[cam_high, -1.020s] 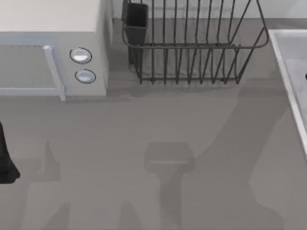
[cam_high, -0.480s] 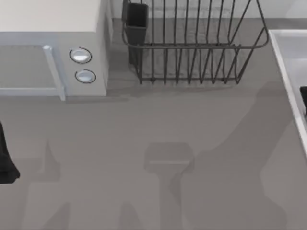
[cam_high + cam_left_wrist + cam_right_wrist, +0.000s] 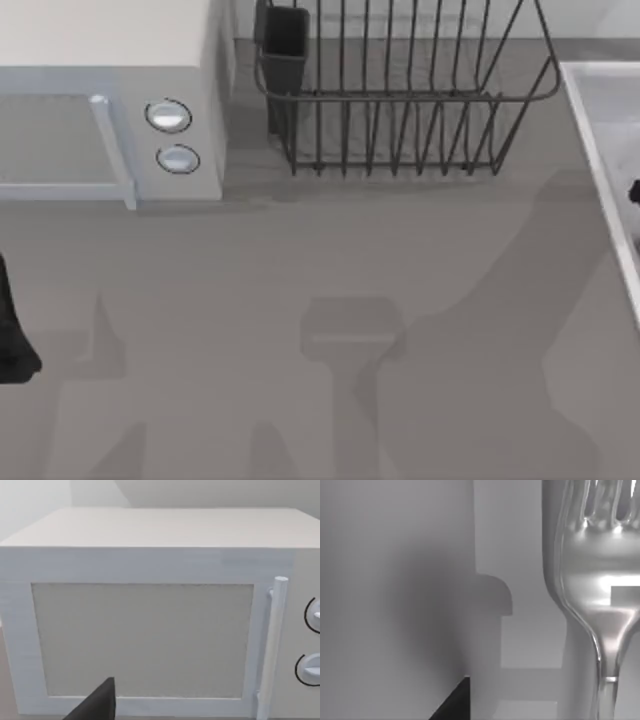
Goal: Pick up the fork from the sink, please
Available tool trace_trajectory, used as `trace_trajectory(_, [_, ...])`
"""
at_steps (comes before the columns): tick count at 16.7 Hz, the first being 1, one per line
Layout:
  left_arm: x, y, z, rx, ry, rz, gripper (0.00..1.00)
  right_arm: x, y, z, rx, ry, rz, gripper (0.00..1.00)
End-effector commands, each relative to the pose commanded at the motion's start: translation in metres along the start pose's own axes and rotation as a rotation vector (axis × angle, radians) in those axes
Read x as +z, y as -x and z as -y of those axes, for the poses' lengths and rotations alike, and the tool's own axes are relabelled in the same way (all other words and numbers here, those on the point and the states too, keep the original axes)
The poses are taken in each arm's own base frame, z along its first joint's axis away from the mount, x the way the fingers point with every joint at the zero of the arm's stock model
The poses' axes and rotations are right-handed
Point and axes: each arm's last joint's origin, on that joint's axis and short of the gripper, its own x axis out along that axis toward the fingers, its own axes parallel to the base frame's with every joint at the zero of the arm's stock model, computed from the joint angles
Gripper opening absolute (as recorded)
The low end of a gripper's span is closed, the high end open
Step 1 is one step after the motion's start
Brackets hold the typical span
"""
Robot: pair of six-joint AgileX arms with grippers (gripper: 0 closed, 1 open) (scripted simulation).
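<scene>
1. The fork (image 3: 592, 600) lies on the pale floor of the sink (image 3: 520, 555) in the right wrist view, its shiny head broad and close to the camera, tines at 12 o'clock and the slim neck running down toward 6 o'clock.
2. A stepped dark shadow falls on the sink floor beside the fork, on its 9 o'clock side.
3. A black wedge at the lower edge of that same view is part of the right gripper (image 3: 456, 702); whether it is released or clenched on anything I cannot tell.
4. In the top view the sink (image 3: 598, 150) sits at the table's 3 o'clock edge, its raised light rim slanting down the right side.
5. A small black bit of the right arm (image 3: 634, 193) shows over the sink interior at the far right edge.
6. The wire rack (image 3: 400, 100) stands at 12 o'clock on the grey table (image 3: 300, 260), with a dark cup (image 3: 285, 40) at its left corner.
7. The microwave (image 3: 100, 100) is at 10 o'clock, two round knobs (image 3: 168, 116) on its right panel; the left wrist view faces its door and handle.
8. The left arm (image 3: 12, 330) is parked at 9 o'clock on the table's left edge; its grip cannot be told.
</scene>
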Motion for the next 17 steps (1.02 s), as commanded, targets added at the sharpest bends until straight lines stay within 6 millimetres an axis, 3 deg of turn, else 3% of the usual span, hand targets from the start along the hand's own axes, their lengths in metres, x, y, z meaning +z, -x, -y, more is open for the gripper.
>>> trace_trajectory(5, [0.000,0.000,0.000,0.000,0.000,0.000,1.00,0.000,0.000,0.000,0.000,0.000,0.000,0.02])
trace_trajectory(13, [0.000,0.000,0.000,0.000,0.000,0.000,1.00,0.000,0.000,0.000,0.000,0.000,0.000,0.00])
trace_trajectory(14, [0.000,0.000,0.000,0.000,0.000,0.000,1.00,0.005,0.023,-0.001,0.000,-0.005,0.045,0.00])
trace_trajectory(17, [0.000,0.000,0.000,0.000,0.000,0.000,1.00,0.008,0.036,0.000,-0.001,-0.005,0.052,0.00])
